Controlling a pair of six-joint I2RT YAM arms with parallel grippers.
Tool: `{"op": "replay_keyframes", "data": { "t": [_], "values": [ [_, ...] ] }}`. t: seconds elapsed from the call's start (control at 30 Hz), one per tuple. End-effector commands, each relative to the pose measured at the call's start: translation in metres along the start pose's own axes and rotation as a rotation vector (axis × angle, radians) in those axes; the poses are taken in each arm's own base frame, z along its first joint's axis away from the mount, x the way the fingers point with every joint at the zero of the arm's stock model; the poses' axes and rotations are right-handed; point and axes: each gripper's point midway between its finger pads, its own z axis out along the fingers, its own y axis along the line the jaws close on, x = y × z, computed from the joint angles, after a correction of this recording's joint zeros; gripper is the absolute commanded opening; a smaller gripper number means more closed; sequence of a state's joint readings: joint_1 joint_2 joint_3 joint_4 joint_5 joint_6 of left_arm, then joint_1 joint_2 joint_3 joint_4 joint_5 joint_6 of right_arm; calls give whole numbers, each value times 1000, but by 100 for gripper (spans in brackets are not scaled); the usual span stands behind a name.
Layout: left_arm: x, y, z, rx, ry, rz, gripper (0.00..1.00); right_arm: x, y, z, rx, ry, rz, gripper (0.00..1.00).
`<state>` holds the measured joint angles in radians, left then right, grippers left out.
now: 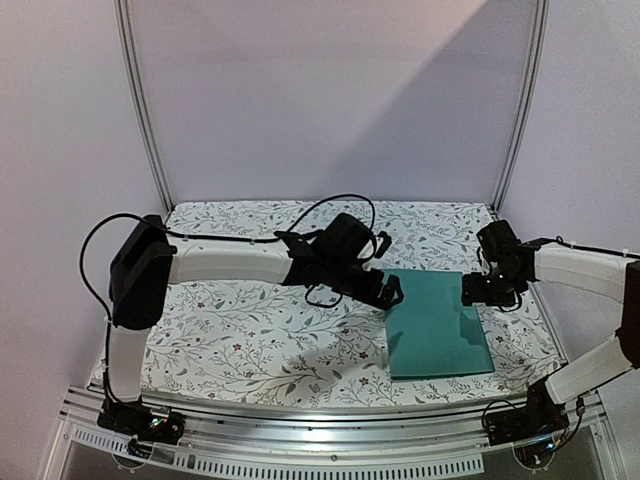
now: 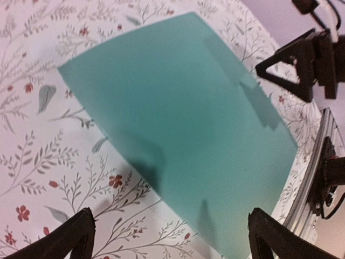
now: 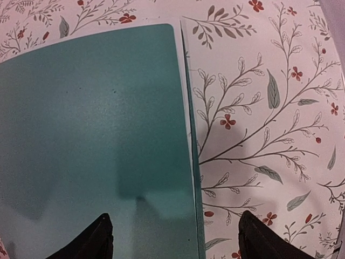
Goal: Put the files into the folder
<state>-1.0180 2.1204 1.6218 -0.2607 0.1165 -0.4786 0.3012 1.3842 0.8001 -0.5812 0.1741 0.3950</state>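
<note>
The left fingers [image 2: 74,236] stand wide apart with nothing between them, hovering over the folder's left far corner, one over the floral tabletop [image 1: 250,330] and one over the teal cover. The folder [image 1: 435,325] lies flat and closed on the tabletop, on its right half. Along the folder's right edge a thin white sliver [image 3: 187,135] shows between the top cover and a narrow teal strip beneath; whether it is paper I cannot tell. The right fingers [image 3: 96,240] are also spread wide and hold nothing, straddling that right edge near the folder's far corner, one over the cover, the other over the tabletop. They do not touch the folder.
</note>
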Motion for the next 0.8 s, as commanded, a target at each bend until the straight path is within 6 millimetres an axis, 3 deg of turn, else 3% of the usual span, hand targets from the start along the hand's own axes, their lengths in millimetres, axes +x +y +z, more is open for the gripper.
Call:
{"op": "replay_keyframes", "data": {
  "t": [0.0, 0.2, 0.37, 0.67, 0.77],
  "values": [
    [26, 22, 3, -44, 58, -37, 100, 4, -2, 15, -30, 30, 15, 79],
    [39, 35, -3, -46, 67, -81, 100, 17, 0, 30, -44, 88, 9, 81],
    [43, 42, -6, -44, 74, -108, 99, 38, 8, 45, -92, 157, 12, 82],
    [48, 57, -18, -77, 59, -126, 100, 67, 54, 49, -328, 259, 94, 85],
    [52, 65, -23, -99, 63, -136, 100, 71, 81, 44, -380, 275, 65, 85]
  ]
}}
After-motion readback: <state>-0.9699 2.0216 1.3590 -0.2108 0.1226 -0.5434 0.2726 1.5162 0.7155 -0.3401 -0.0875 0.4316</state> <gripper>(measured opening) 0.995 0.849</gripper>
